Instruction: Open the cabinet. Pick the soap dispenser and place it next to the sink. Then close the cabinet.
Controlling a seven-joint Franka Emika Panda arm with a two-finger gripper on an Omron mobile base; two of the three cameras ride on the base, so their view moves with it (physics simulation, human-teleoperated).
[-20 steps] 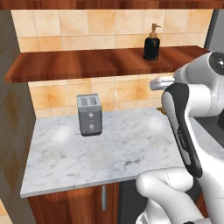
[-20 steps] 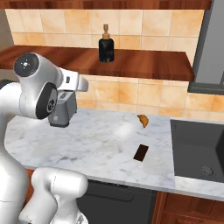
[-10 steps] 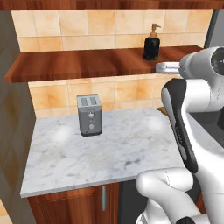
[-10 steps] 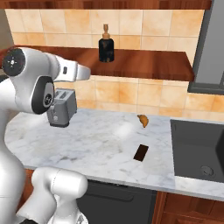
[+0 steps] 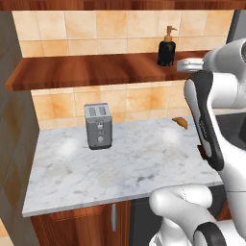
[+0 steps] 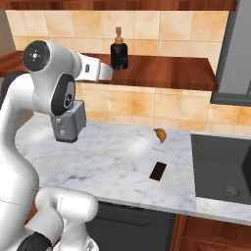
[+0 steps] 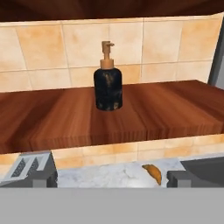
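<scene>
The grey cabinet at the right is judged to be still shut — the shelf board beside it is laid bare, with no door seen in front of it. The soap dispenser [image 7: 107, 85] is found upright on that shelf, set back toward the tiled wall, untouched and well apart from the sink [image 6: 223, 166], which is recessed at the right end of the bench [image 5: 129, 163].

The gripper [image 6: 109, 72] is held at shelf height, in front of the dispenser and a little to its left in the right base view, short of the bottle. Its fingers cannot be made out clearly in the base views; it is taken to be spread wide, and nothing is held in it. From the hand view the bottle is seen nearly centred ahead, so the approach appears lined up.

So the first step is taken as not yet done. Left to do — the opening of the cabinet, the reach and grasp of the dispenser, its carriage down to the bench beside the sink, and the closing of the cabinet. A toaster [image 5: 98, 126], a croissant [image 6: 160, 134] and a flat dark rectangle [image 6: 157, 170] lie on the bench.
</scene>
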